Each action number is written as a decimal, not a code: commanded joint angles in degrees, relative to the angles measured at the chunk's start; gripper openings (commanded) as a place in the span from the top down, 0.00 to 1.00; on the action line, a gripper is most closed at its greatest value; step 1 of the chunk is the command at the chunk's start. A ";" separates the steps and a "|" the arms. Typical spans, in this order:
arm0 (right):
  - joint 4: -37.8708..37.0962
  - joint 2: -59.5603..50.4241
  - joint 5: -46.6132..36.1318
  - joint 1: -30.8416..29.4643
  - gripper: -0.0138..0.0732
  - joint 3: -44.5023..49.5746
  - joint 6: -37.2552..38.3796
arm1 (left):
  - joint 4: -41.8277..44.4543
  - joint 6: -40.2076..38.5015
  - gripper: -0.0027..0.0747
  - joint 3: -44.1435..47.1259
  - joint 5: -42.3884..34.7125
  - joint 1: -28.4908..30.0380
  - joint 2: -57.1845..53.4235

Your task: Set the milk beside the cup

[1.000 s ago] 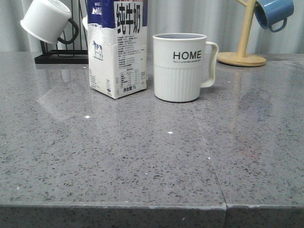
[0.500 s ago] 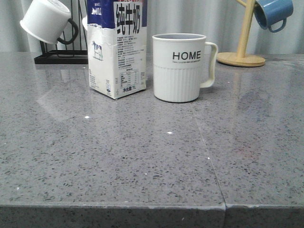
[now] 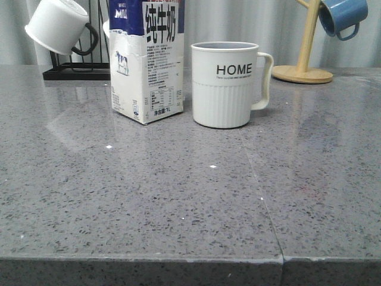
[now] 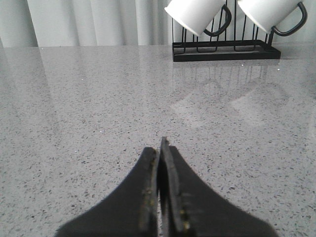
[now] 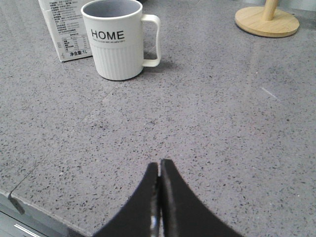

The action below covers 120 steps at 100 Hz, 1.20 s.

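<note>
The milk (image 3: 146,65), a tall white carton with a dark blue top and a small cow picture, stands upright on the grey counter just left of the cup (image 3: 225,84). That cup is a white ribbed mug marked HOME, its handle to the right; a narrow gap separates the two. From the right wrist I see the cup (image 5: 118,39) and the carton's lower corner (image 5: 64,29) far ahead of my right gripper (image 5: 159,165), which is shut on nothing. My left gripper (image 4: 159,148) is shut too, empty, low over bare counter. Neither gripper shows in the front view.
A black wire rack (image 3: 77,70) with white black-handled mugs (image 3: 56,25) stands behind the milk at the back left. At the back right a wooden mug tree (image 3: 306,56) carries a blue mug (image 3: 342,15). The counter's front edge (image 3: 178,260) runs close to the camera.
</note>
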 commanded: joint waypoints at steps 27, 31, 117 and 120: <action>-0.25 0.59 -4.39 0.15 0.91 -1.32 -0.27 | 0.00 0.01 0.99 3.50 -3.97 -0.26 -1.66; -0.25 0.59 -4.39 0.15 0.91 -1.32 -0.27 | 0.00 0.01 0.99 3.50 -3.97 -0.26 -1.66; -2.04 0.59 -37.31 -16.14 0.91 12.85 -0.21 | 0.00 0.01 0.99 3.50 -3.97 -0.26 -1.66; -2.04 0.59 -38.31 -17.72 0.91 13.76 -0.21 | 0.00 0.01 0.99 3.50 -3.97 -0.26 -1.66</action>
